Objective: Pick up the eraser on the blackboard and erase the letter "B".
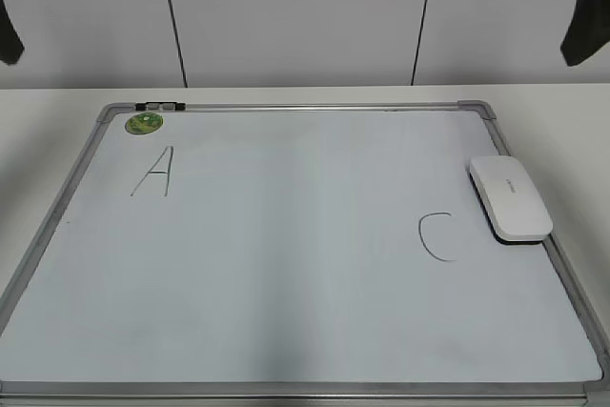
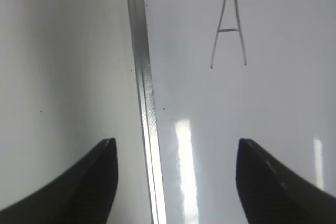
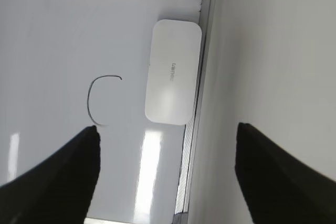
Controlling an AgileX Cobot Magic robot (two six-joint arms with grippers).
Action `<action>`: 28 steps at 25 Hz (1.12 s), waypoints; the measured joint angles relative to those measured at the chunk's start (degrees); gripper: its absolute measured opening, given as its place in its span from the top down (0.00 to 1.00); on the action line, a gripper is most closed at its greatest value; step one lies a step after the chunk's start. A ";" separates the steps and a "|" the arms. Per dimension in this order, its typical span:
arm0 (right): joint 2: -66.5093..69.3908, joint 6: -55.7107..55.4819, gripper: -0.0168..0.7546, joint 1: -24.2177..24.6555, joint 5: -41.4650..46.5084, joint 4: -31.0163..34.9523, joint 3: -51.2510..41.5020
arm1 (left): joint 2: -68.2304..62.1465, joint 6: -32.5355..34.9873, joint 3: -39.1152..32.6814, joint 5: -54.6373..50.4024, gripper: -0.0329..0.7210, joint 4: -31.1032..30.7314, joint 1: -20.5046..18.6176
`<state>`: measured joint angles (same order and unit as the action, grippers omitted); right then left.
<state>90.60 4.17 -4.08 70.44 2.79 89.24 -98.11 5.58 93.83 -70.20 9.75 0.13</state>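
Eraser (image 1: 510, 197) lies flat on the blackboard (image 1: 286, 274) against its right frame, just right of the letter C (image 1: 437, 235); letter A (image 1: 155, 172) sits near the top-left corner. Left gripper (image 2: 176, 182) and right gripper (image 3: 165, 177) both hang released, jaws spread, holding nothing.

Bright, even light — white glare streaks on the blackboard (image 2: 184, 171) (both wrist views), gripper fingers (image 3: 58, 177) dark and blurred.

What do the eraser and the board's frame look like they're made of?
The eraser looks like smooth white plastic: rounded corners, a soft sheen, small grey lettering on top. The frame of the blackboard looks like silvery metal, probably aluminium, with ridged lines in the left wrist view; its grey corner caps seem plastic.
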 joint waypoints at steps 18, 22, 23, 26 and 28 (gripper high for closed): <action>-47.47 0.58 0.19 0.00 0.89 -0.11 -38.60 | 46.79 -0.03 -33.64 -1.50 0.30 -0.62 2.39; -55.76 0.45 0.21 0.00 -0.04 -0.11 -45.77 | 56.11 -0.03 -41.98 -1.60 0.30 -0.72 2.39; -57.69 0.34 0.21 0.00 -0.44 -0.11 -47.69 | 58.31 -0.03 -44.10 -1.60 0.30 -0.72 2.39; -61.08 0.34 0.21 0.00 -1.17 -0.11 -51.45 | 65.18 -0.03 -50.09 -0.25 0.30 -1.41 2.39; -62.74 0.26 0.21 0.00 -1.78 -0.11 -53.63 | 68.84 -0.03 -53.74 1.36 0.30 -2.66 2.39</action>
<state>27.86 4.43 -4.08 68.66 2.67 35.62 -29.26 5.55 40.09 -68.84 7.09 2.52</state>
